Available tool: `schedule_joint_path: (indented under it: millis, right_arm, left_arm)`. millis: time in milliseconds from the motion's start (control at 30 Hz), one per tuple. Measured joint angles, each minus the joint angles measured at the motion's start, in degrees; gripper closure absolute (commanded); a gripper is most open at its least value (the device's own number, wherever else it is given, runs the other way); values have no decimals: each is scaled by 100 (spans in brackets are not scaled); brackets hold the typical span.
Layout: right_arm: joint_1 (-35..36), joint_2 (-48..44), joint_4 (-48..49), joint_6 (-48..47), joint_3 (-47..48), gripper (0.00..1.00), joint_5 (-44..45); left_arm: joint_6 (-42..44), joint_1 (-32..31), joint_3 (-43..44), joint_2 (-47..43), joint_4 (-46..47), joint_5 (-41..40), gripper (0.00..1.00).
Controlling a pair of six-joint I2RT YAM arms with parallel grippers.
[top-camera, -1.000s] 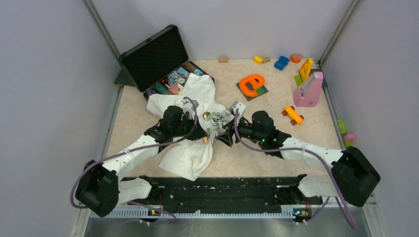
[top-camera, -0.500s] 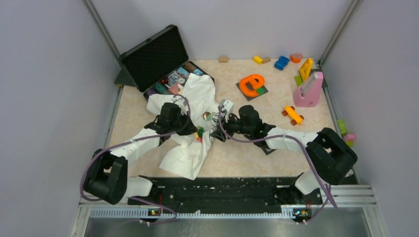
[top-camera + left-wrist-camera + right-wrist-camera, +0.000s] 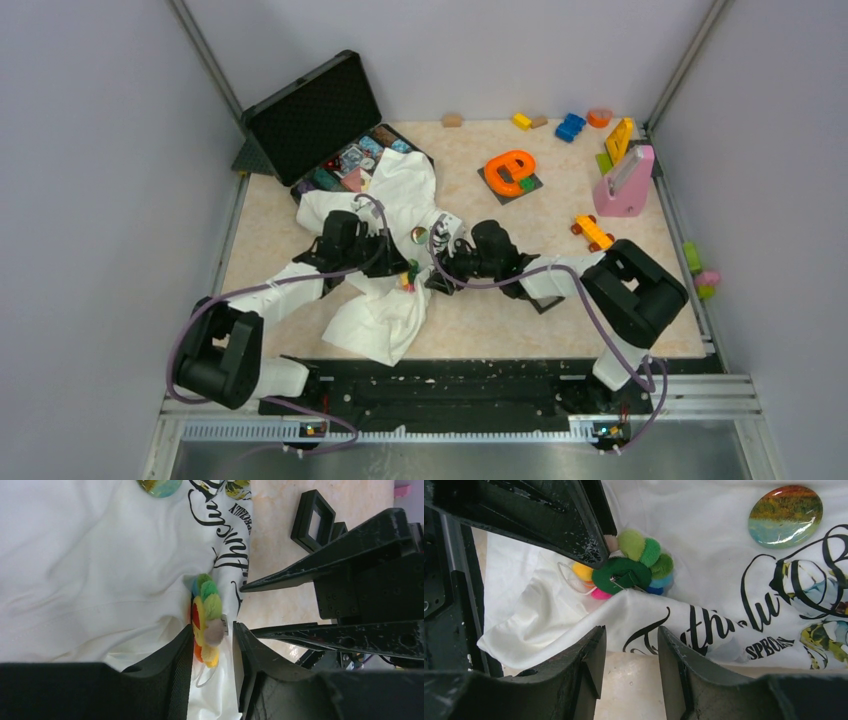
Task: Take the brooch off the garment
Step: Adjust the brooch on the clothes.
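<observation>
Looking along the left gripper (image 3: 212, 627), we are seeing the small flower-shaped brooch with bead-like petals in green, yellow, red and orange (image 3: 206, 622) sitting between its two black fingers (image 3: 170, 680). The jaws are standing apart, leaving a thin gap on one side. The brooch is lying against the white cloth T-shirt with dark script lettering (image 3: 90, 570), near its hem. The right gripper (image 3: 630, 632) is hovering just beside that hem, jaws parted and holding nothing, with the brooch just beyond its tips. A glossy oval badge (image 3: 785, 516) is resting on the shirt. Behind the shirt, an open black hard case (image 3: 310, 115) is holding small colourful items (image 3: 352, 160). Toy blocks (image 3: 570, 127) and an orange toy car (image 3: 593, 232) are lying on the beige table (image 3: 500, 330), with pale grey walls (image 3: 480, 50) enclosing it.
</observation>
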Motion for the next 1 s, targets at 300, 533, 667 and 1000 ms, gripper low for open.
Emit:
schedule_joint_path:
  millis: [300, 533, 667, 1000]
  right_arm:
    - [0, 136, 81, 90, 2, 59, -13]
    - [0, 173, 155, 103, 2, 59, -37]
    - [7, 225, 175, 125, 2, 59, -55]
    - [7, 225, 428, 146, -9, 60, -24]
  left_arm:
    - [37, 0, 151, 616, -76, 442, 59]
    - [286, -13, 782, 686, -704, 339, 55]
    - [527, -68, 1344, 695, -1303, 85, 55]
    - [1137, -363, 2658, 1552, -2673, -365, 58]
